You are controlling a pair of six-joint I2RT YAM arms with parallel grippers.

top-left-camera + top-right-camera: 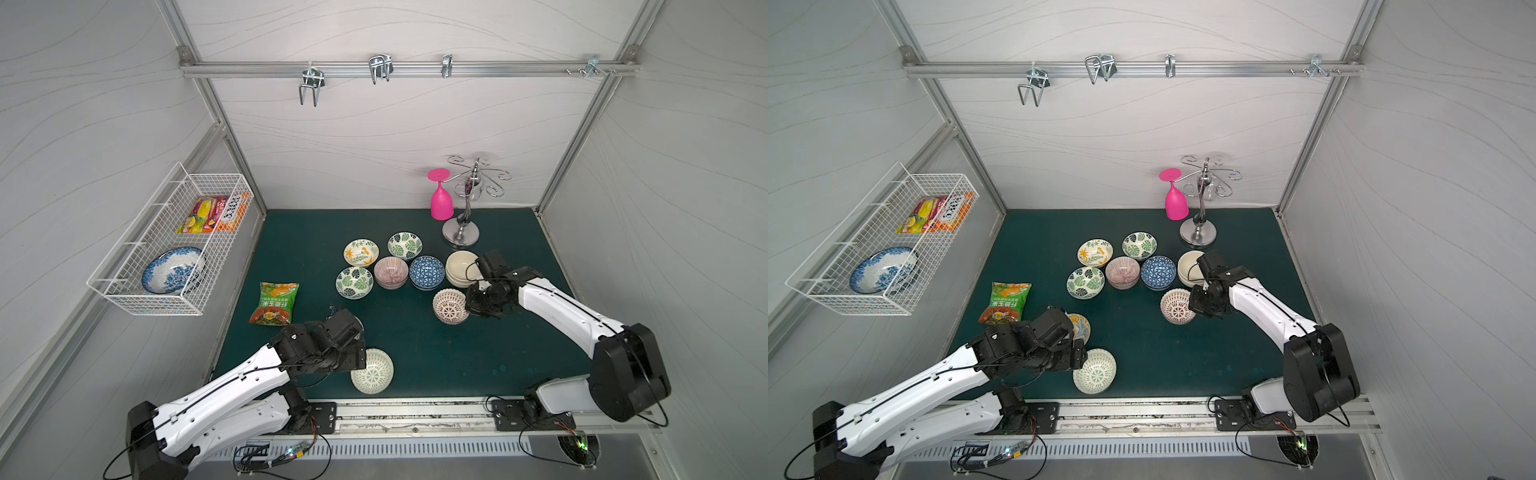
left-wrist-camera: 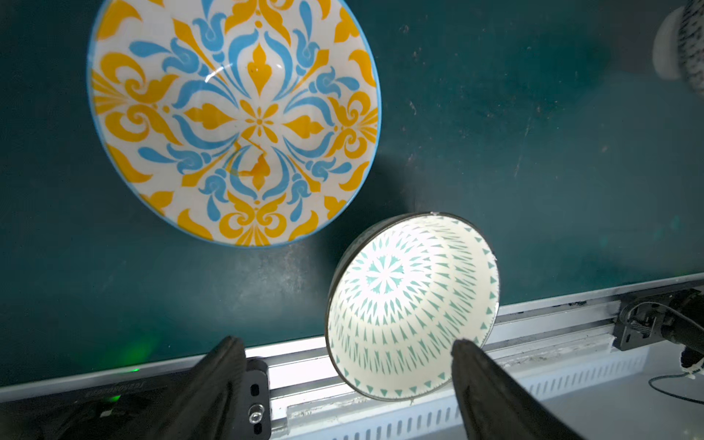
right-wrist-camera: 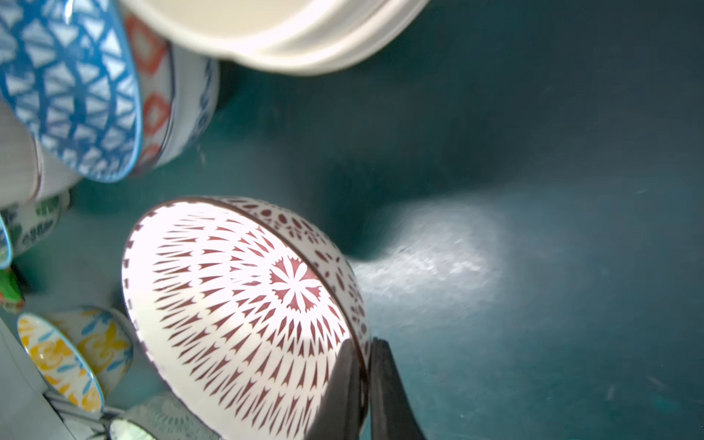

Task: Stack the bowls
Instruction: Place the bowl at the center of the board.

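L claw (image 2: pixel 344 343) released by green bowl (image 2: pixel 411 304) | R claw (image 3: pixel 364 344) grips pink bowl (image 3: pixel 244 304) | bag (image 1: pixel 274 303) txt: Chinese

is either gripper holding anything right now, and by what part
right gripper pinches the red lattice bowl by its rim, one finger inside, one outside. left gripper stands open by the green lattice bowl, clamping nothing.

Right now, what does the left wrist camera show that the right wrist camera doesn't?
Left wrist only: the left gripper, open, and the front rail. Right wrist only: the right gripper shut on the rim of the red lattice bowl, the blue triangle bowl, cream bowls. Both: yellow floral bowl, green lattice bowl (faint in the right wrist view), green mat.
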